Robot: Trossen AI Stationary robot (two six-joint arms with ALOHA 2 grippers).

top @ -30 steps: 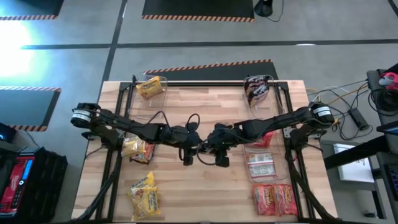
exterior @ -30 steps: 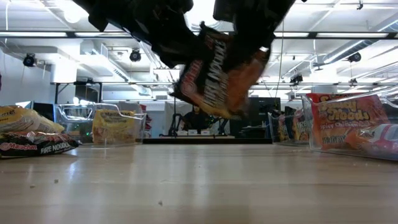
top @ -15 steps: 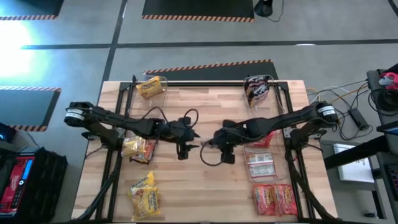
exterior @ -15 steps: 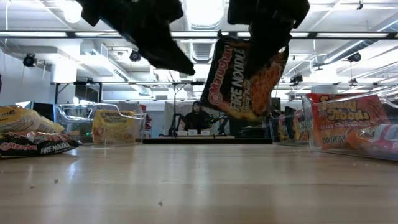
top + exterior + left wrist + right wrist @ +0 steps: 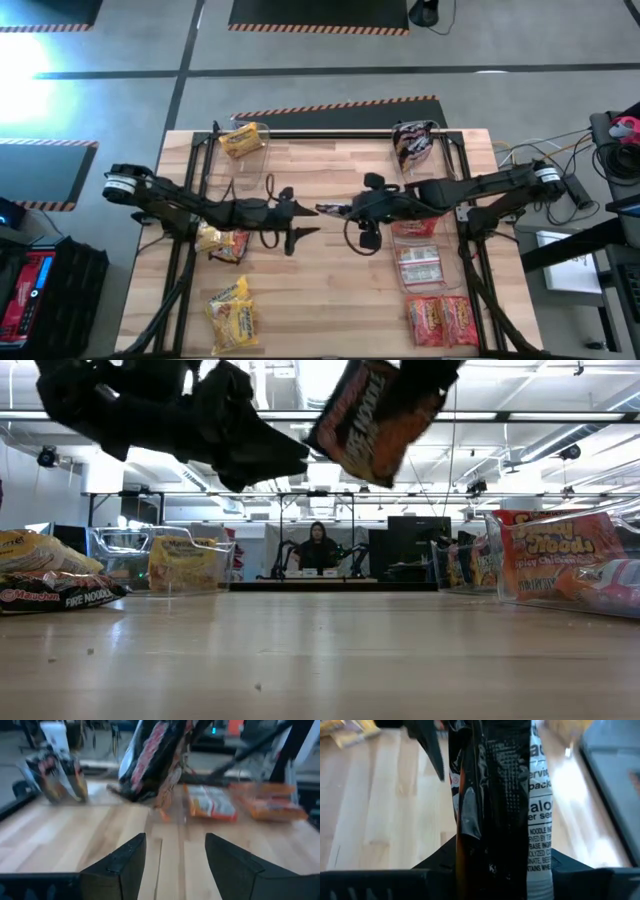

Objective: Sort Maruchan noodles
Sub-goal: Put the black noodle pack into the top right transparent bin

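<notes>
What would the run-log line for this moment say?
right gripper: shut on dark Maruchan Fire Noodle packet, held above table centre | left gripper: open, empty, beside it | dark-packet bin: far right

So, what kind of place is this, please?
Probably a robotics lab or workshop: a pale wooden butcher-block table on grey concrete floor with orange-black hazard-striped mats, exposed ceiling ducts, and a person seated at a distant desk.

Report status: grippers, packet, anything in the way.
Right gripper shut on dark crinkly plastic noodle packet, held high over the middle of the wooden table. Left gripper open, empty, beside it. Nothing on the table beneath the packet.
</notes>
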